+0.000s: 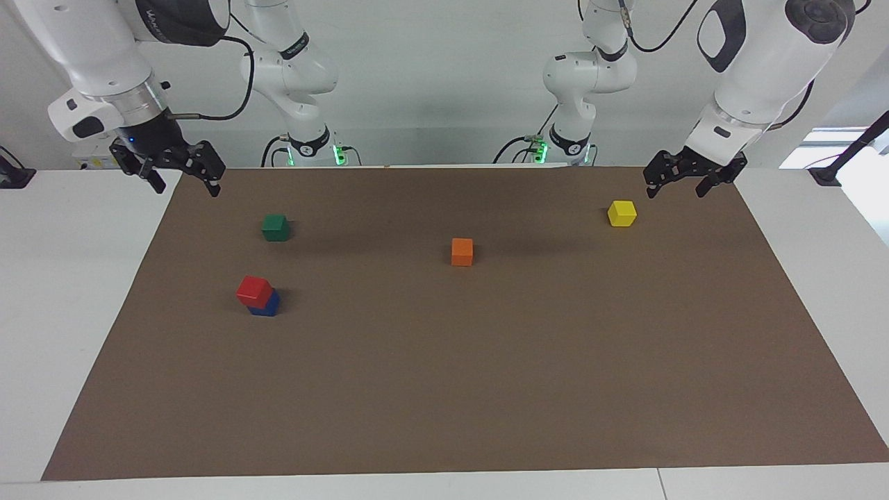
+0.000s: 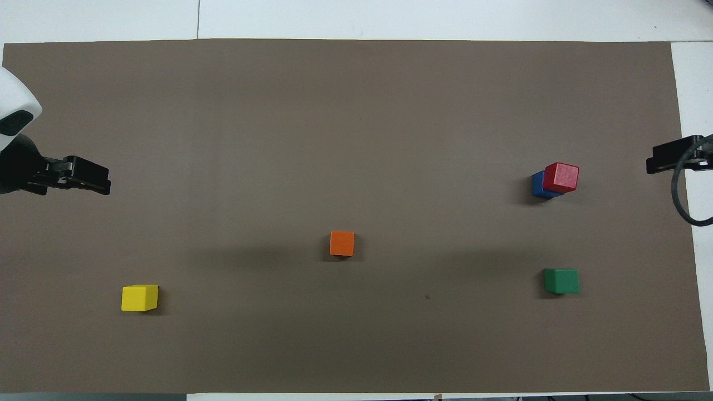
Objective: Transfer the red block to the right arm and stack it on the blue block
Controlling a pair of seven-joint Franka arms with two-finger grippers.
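Observation:
The red block (image 1: 253, 290) (image 2: 561, 177) rests on top of the blue block (image 1: 269, 307) (image 2: 537, 185), set slightly askew, toward the right arm's end of the brown mat. Nothing touches the stack. My right gripper (image 1: 186, 187) (image 2: 656, 162) hangs open and empty over the mat's edge at its own end, well away from the stack. My left gripper (image 1: 675, 192) (image 2: 100, 182) is raised over the mat's edge at the left arm's end, well away from the yellow cube, also open and empty.
A green cube (image 1: 276, 227) (image 2: 561, 280) lies nearer to the robots than the stack. An orange cube (image 1: 462, 251) (image 2: 341, 243) sits mid-mat. A yellow cube (image 1: 621, 213) (image 2: 139, 297) lies toward the left arm's end. White table (image 1: 62, 278) borders the mat.

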